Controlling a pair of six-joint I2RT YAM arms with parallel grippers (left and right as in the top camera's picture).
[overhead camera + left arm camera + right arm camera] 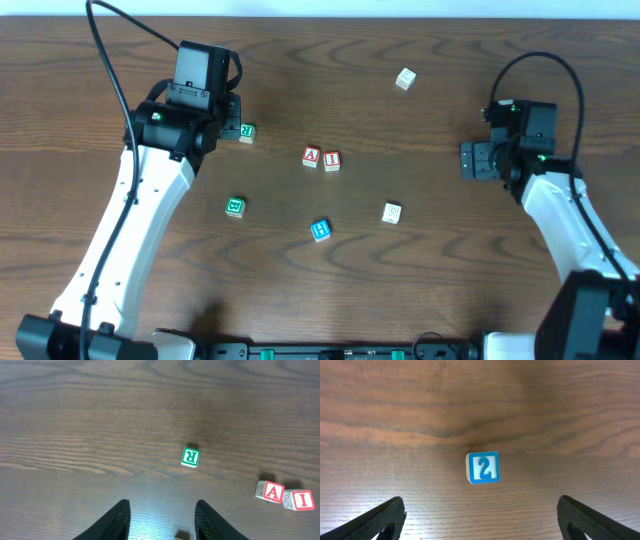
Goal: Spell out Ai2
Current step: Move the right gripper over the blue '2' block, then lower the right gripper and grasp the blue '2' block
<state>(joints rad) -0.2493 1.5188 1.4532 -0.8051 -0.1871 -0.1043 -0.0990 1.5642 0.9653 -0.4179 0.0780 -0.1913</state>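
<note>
The red "A" cube (311, 156) and the red "I" cube (331, 160) sit side by side at the table's middle. The left wrist view shows A (272, 491) and I (301, 500) at the far right. A cube with a blue "2" (482, 467) lies on the wood ahead of my right gripper (480, 515), centred between its wide-open fingers. Which overhead cube this is I cannot tell. My right gripper (468, 160) is right of the pair. My left gripper (232, 126) is open at the far left, its fingers (122, 517) holding nothing.
A green "R" cube (190, 457) lies just ahead of the left fingers, also seen from overhead (246, 132). Another green cube (235, 207), a blue cube (320, 230) and two white-topped cubes (392, 212) (404, 79) are scattered about.
</note>
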